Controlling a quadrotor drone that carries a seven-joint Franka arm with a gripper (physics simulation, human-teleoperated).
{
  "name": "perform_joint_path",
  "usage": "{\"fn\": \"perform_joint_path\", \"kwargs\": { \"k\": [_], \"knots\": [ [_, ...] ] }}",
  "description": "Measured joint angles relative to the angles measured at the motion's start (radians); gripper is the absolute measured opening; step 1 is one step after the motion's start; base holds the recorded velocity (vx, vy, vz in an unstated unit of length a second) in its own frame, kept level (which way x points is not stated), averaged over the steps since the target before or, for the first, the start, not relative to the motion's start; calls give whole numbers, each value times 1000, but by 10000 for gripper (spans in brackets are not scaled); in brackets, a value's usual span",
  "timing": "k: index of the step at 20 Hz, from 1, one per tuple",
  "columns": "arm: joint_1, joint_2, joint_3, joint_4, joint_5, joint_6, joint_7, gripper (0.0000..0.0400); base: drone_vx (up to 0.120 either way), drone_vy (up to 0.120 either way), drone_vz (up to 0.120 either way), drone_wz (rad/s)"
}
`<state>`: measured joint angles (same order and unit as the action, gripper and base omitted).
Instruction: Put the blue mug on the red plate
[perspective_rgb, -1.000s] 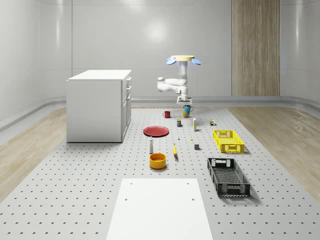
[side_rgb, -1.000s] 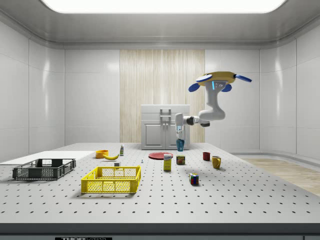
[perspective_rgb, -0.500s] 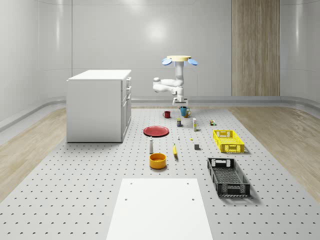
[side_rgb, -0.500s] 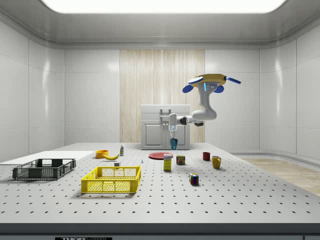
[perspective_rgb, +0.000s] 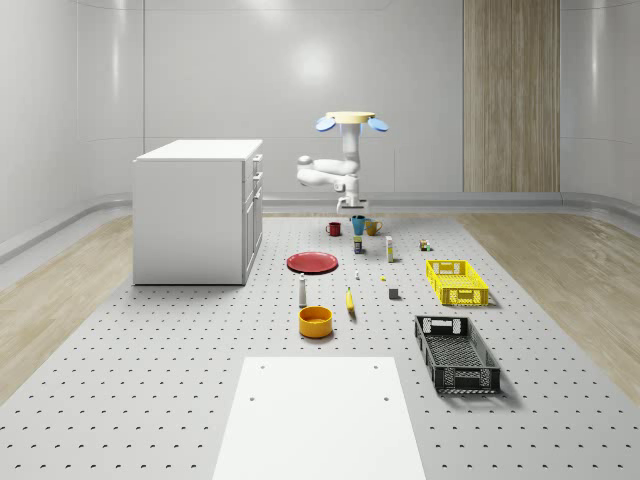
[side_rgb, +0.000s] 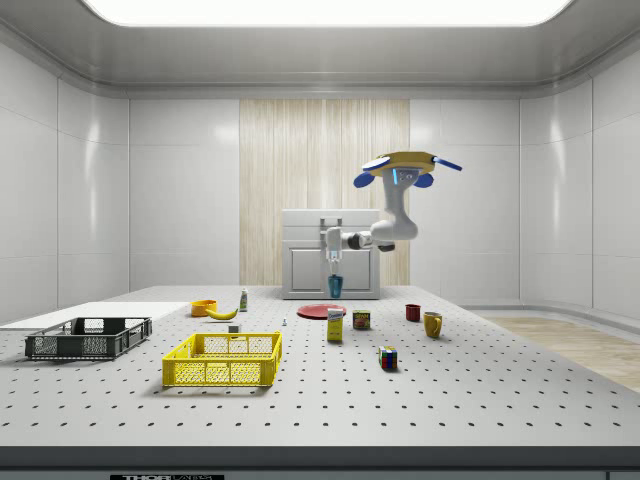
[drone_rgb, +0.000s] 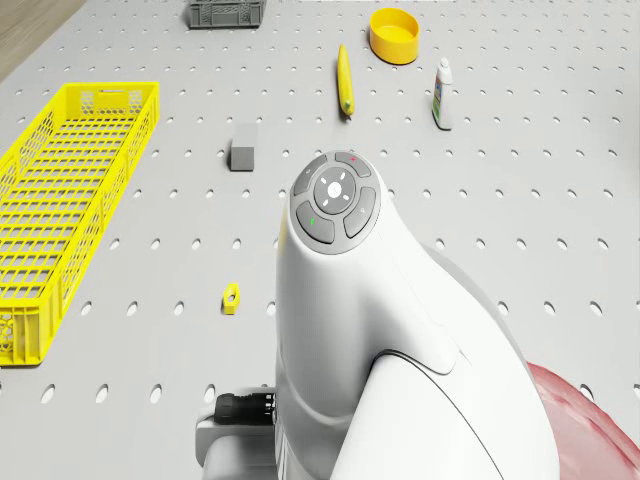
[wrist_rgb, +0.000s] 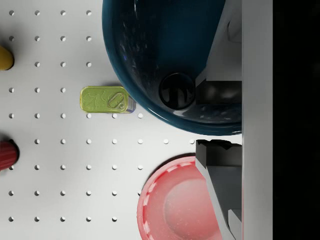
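One mug in the air, carried toward the plate.
Gripper pinches the mug's wall, one finger inside; the drone hovers high, just off the plate. To do it well: center the mug over the plate, keep it upright, lower until it touches, only then release.
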<state>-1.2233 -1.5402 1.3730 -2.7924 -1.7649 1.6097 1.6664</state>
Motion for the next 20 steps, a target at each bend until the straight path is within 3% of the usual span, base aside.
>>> {"fn": "perform_joint_path", "kwargs": {
  "k": [14, 20],
  "knots": [
    [-3, -14, 1, 1, 6, 13, 2, 100, 120, -120, 0, 0],
    [-4, -19, 1, 1, 8, 18, 3, 100, 0, -120, 0, 0]
  ]
}}
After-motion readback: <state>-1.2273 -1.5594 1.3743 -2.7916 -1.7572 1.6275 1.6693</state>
